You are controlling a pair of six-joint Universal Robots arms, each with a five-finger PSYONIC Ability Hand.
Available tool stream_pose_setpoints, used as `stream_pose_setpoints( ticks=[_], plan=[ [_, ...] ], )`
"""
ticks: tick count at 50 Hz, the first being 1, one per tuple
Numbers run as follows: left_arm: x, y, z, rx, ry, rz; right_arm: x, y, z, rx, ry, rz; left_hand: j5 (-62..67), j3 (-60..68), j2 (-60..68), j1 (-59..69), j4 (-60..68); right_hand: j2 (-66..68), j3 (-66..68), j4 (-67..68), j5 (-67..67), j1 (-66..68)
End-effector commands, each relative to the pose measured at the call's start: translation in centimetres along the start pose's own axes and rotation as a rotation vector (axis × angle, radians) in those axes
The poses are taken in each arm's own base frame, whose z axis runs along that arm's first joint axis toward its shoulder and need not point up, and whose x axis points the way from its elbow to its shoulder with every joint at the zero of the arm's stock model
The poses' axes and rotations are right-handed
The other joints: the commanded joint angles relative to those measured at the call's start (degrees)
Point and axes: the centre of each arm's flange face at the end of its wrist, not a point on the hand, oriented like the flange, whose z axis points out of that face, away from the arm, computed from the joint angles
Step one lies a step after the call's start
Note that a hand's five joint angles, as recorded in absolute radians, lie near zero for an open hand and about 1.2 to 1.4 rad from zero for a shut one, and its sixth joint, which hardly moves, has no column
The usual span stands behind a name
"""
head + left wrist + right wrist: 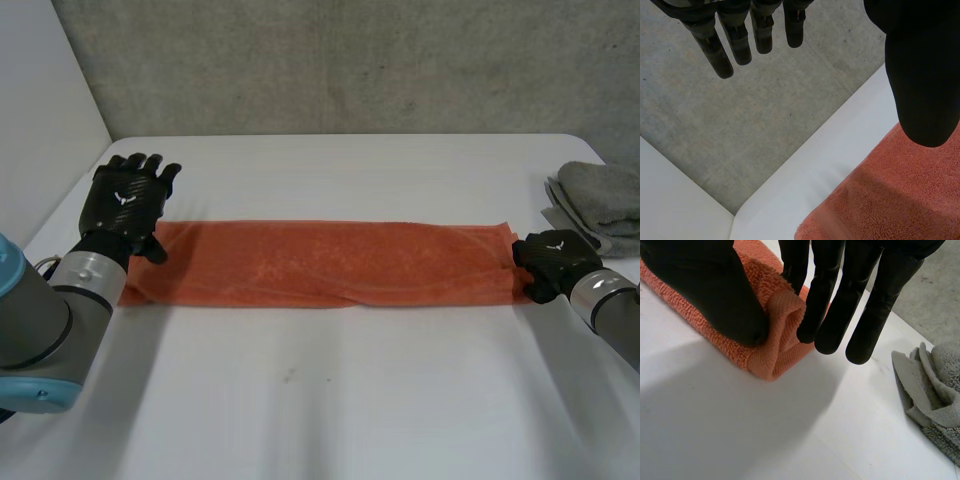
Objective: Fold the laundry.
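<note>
1. Pinching the short end of the orange towel (777,340), the right hand (705,290) traps a bunched ridge of terry between its thumb and straight fingers.
2. At the opposite end, the left hand (125,205) hovers with fingers straight and spread and its thumb above the cloth, holding nothing.
3. The towel lies as a long, narrow strip across the white table (320,400), doubled lengthwise by the look of it.
4. My call: the right hand is moving its end alone, while the left hand stays open and still.
5. The pile is looped, soft and thick, and the hem is a flatter woven band. A crumpled grey cloth (605,205) sits near the right hand.
</note>
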Motion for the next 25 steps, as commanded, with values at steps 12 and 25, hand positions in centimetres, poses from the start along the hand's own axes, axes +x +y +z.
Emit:
stream_pose_setpoints(
  ticks=[12, 25],
  plan=[
    [-0.1, 0.0, 0.0, -0.003, -0.003, 0.000, 8.6, 1.3, -2.6, -0.057, 0.218, 0.039, -1.54, -0.76, -0.46, 0.42, -0.48, 12.65, 13.00, 12.89, 14.92, 25.07],
    [0.0, -0.1, -0.2, -0.008, 0.002, -0.001, 13.2, -2.9, -4.9, 0.006, 0.342, -0.144, -1.54, -0.76, -0.46, 0.42, -0.48, 12.65, 13.00, 12.89, 14.92, 25.07]
  ],
)
